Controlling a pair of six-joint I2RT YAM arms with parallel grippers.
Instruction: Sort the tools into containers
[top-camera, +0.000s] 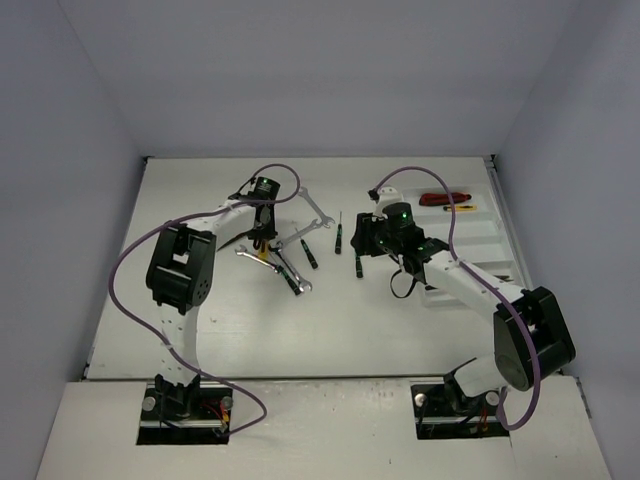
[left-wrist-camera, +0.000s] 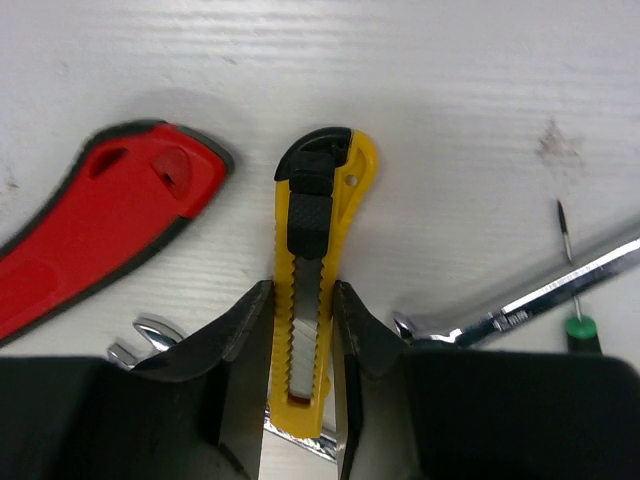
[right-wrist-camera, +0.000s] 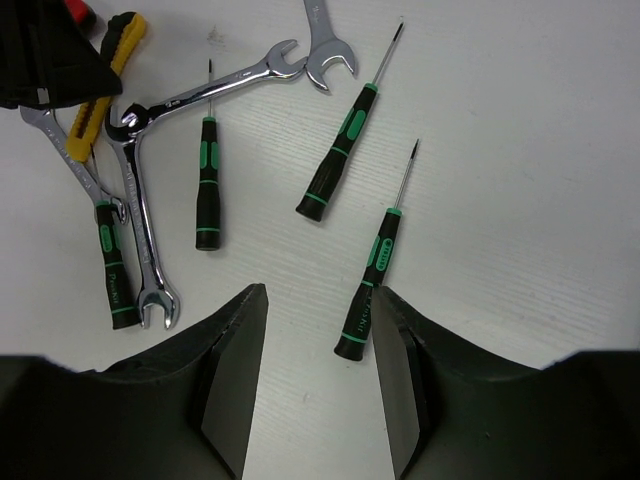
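Observation:
My left gripper (left-wrist-camera: 302, 295) is shut on a yellow cutter (left-wrist-camera: 318, 230), one finger on each long side, low over the table (top-camera: 200, 300). A red-handled cutter (left-wrist-camera: 100, 220) lies just left of it. My right gripper (right-wrist-camera: 320, 300) is open and empty above the table, with a black-and-green screwdriver (right-wrist-camera: 375, 265) beside its right finger. Three more screwdrivers (right-wrist-camera: 338, 155) (right-wrist-camera: 207, 180) and silver wrenches (right-wrist-camera: 215, 85) (right-wrist-camera: 140, 220) lie beyond it. The white tray (top-camera: 480, 240) stands at the right and holds a red-handled tool (top-camera: 445, 198) and a yellow one (top-camera: 460, 208).
A wrench (left-wrist-camera: 540, 295) and a screwdriver tip (left-wrist-camera: 565, 230) lie right of my left gripper. In the top view, both grippers (top-camera: 262, 240) (top-camera: 362, 255) hover at the far middle, with the scattered tools between them. White walls enclose the table.

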